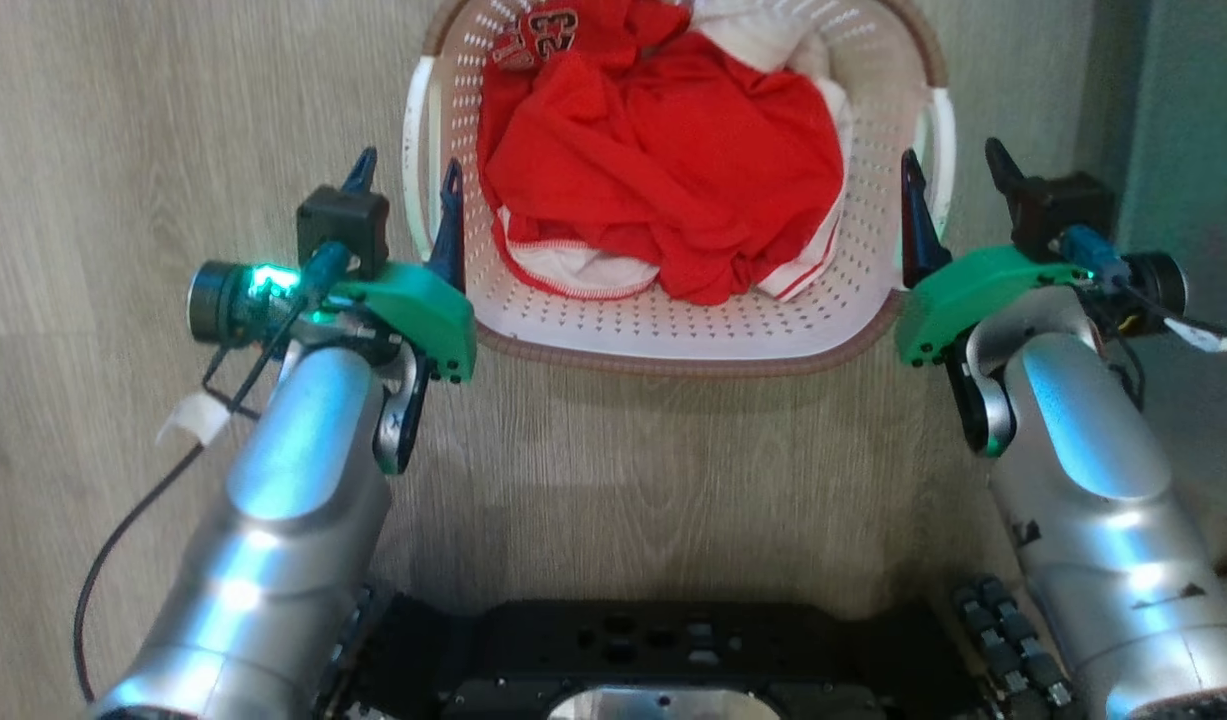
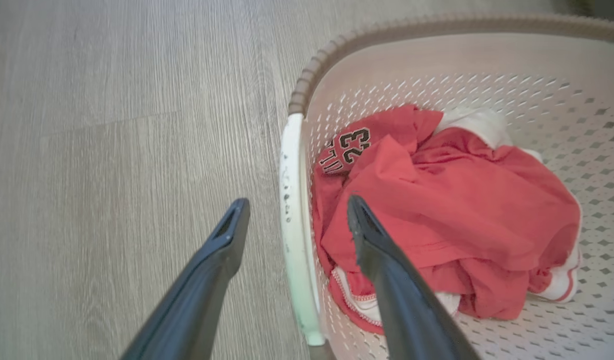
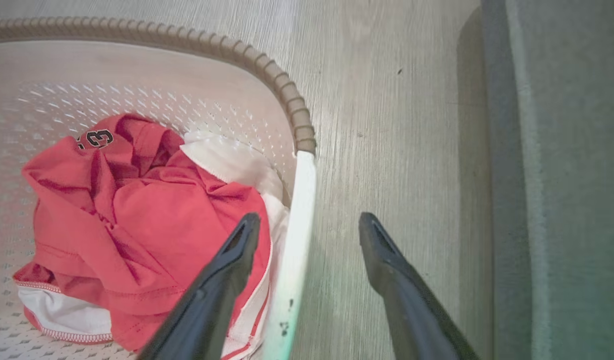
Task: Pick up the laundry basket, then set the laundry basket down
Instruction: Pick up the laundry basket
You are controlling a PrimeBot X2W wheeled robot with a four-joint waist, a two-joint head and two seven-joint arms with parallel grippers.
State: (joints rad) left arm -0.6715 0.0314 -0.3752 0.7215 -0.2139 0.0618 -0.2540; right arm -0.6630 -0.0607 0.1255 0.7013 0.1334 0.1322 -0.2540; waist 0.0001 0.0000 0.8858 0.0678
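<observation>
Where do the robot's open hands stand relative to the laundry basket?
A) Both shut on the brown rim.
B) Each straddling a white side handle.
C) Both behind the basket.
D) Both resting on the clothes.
B: each wrist view shows a white handle of the laundry basket running between the open fingers of the left hand or right hand, one finger over the clothes, one over the floor.

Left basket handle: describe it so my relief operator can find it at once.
On the wood-look floor ahead of the robot sits the cream perforated laundry basket. Its left handle is the smooth white bar interrupting the brown woven-look rim, straddled by the open left gripper.
</observation>
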